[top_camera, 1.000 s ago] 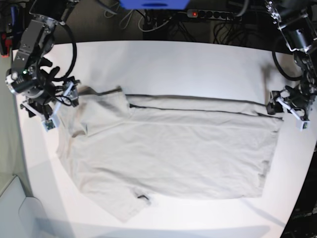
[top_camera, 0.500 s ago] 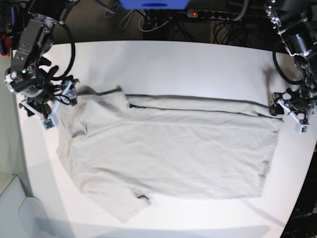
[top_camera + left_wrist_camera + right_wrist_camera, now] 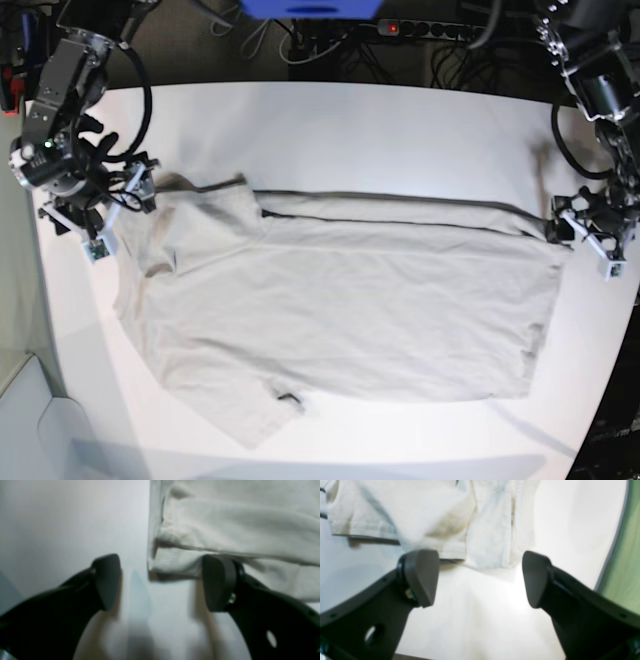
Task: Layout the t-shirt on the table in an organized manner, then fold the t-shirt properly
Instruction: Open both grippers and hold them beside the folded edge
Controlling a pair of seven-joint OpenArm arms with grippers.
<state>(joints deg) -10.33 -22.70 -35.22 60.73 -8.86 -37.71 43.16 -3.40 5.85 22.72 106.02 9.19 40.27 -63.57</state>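
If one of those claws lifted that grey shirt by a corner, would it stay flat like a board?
Probably not. The t-shirt lies wrinkled, its upper edge folded over, so it would likely droop. It looks thin, so probably light. On the smooth table it might slide or bunch if pushed.

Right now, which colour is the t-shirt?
The t-shirt is plain light grey-beige, best seen in the base view.

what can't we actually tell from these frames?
- Base view: whether the left gripper touches the t-shirt hem; too small.
- Left wrist view: right finger overlaps the folded hem; contact unclear, blurred.
- Right wrist view: sleeve edge cut off by the top edge, blurred above the open right gripper.
- Base view: neck label too small to read.
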